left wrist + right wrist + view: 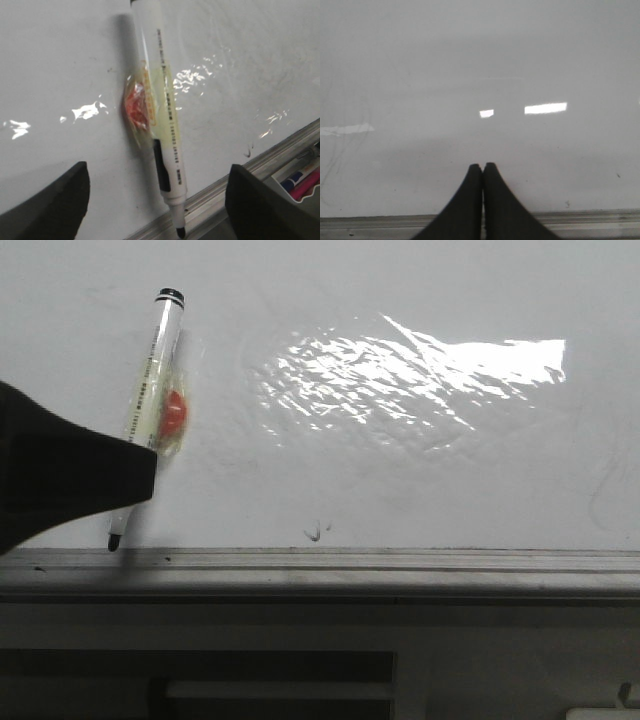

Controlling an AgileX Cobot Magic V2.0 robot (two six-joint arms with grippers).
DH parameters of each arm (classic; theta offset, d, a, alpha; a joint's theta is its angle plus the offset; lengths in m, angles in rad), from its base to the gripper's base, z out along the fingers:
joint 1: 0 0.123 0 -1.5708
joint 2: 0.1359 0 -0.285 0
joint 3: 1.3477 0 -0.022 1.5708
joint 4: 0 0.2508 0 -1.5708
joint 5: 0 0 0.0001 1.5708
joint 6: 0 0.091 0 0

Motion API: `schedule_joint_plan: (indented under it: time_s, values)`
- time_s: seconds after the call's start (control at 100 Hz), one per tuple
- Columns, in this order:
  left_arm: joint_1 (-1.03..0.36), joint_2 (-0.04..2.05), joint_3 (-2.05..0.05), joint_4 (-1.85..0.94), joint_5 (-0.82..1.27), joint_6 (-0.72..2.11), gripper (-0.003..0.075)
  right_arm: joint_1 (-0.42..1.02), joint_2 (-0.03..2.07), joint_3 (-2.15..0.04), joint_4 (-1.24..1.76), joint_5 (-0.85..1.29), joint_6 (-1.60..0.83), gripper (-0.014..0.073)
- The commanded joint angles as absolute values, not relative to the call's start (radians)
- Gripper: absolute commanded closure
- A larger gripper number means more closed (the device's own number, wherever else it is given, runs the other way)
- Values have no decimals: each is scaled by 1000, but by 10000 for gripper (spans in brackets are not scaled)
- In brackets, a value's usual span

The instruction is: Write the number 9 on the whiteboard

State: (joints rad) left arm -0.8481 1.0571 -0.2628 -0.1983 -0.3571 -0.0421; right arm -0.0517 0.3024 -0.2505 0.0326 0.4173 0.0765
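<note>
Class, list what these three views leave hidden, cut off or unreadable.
- Front view: the left tool covers the lower marker.
- Left wrist view: print on the marker is blurred; pens below the rail are cut off by the right finger and the picture's edge.
- Front view: the small mark on the whiteboard is too tiny to read.
- Right wrist view: the right tool is in view; no marker shows.

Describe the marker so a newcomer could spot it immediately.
On the whiteboard, look at its left part, just above the grey rail. The marker lies there, white-barrelled, black tip toward the rail, with yellowish tape and a red blob at mid-barrel.
</note>
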Motion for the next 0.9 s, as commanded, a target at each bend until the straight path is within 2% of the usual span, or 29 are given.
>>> schedule_joint_plan:
  time_s: [0.0,0.14,0.26,0.38,0.47,0.57,0.67,0.89]
  values:
    - [-858,1078,-288,-206,-445,-56,210,-50,318,-284,32,345,72,655]
    - [-858,1109,-288,-185,-495,-72,214,-50,318,-284,32,345,72,655]
    - [-858,1138,-288,-185,-508,-72,276,-50,318,-284,32,345,72,655]
    - [-858,1175,-288,-185,-508,-73,399,-48,318,-284,33,341,72,655]
    - [-858,1199,-288,-185,-510,-73,521,-24,318,-284,33,341,72,655]
    - [-858,1214,-288,-185,-510,-73,647,33,318,-284,33,341,72,655]
    - [-858,1216,-288,-187,-510,-73,742,122,330,-292,33,364,68,655]
    - [-858,1210,-288,-164,-516,-73,741,333,428,-378,31,416,-10,655]
